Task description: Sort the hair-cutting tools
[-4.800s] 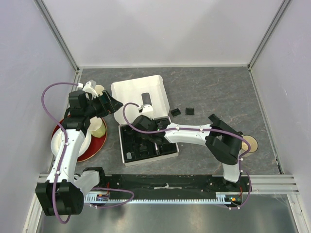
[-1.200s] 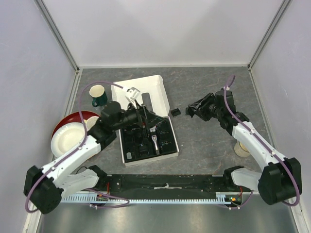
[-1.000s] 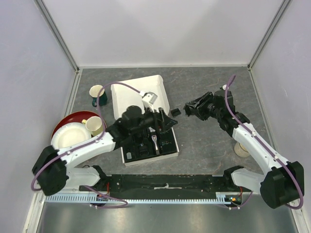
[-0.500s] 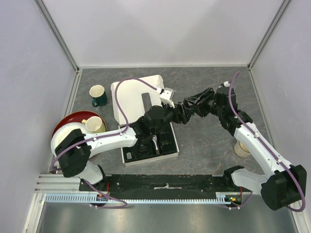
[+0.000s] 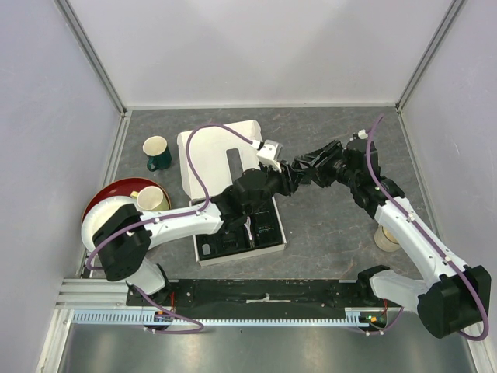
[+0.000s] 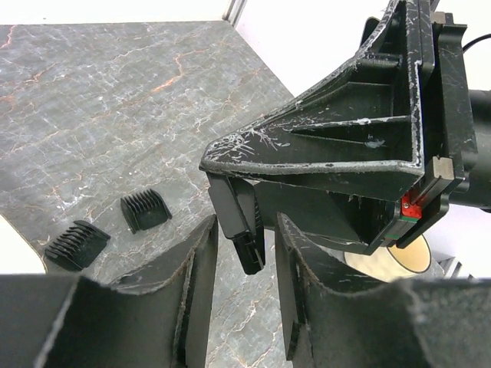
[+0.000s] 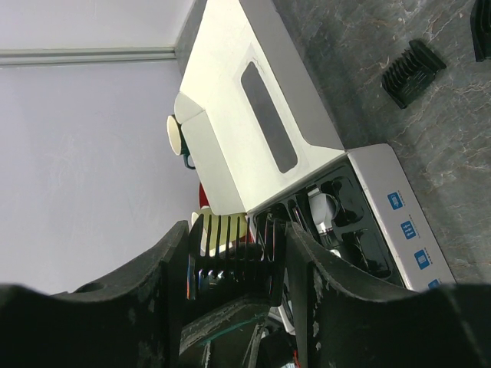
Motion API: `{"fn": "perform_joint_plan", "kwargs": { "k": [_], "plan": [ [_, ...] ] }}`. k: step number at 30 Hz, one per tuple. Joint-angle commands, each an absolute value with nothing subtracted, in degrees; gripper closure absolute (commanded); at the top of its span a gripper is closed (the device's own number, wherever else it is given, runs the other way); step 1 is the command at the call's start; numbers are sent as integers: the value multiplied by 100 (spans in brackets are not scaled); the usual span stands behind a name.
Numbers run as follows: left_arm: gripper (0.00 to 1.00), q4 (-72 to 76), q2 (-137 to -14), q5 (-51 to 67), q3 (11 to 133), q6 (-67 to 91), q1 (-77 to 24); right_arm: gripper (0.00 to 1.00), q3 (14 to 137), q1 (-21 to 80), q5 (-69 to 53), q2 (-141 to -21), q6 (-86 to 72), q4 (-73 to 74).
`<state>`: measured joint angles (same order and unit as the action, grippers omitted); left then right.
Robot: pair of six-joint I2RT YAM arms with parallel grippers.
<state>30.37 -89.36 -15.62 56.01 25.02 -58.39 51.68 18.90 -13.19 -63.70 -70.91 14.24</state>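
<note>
Left gripper (image 6: 245,222), arm stretched from the near-left corner across the box (image 5: 210,148), flanks the comb guard (image 7: 230,261) held mid-air over mid-worktop (image 5: 334,233), pinch unclear, while right gripper (image 5: 312,166) clamps it from the right; guard looks light, stiff and slick, best pinched on its flat sides.
</note>
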Motion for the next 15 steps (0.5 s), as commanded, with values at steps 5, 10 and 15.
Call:
{"fn": "perform_joint_plan", "kwargs": {
  "k": [5,10,15],
  "plan": [
    [67,3463,-8886,-1802,5625,2259,-5889,73,5300,1898,-1336,-6425,-7102,1301],
    [78,3358,-8868,-1793,5616,2259,-5889,72,5247,1890,-1336,-6434,-7093,1292],
    [98,3314,-8833,-1793,5564,2267,-5889,71,5230,1890,-1345,-6460,-7075,1301]
  ]
}}
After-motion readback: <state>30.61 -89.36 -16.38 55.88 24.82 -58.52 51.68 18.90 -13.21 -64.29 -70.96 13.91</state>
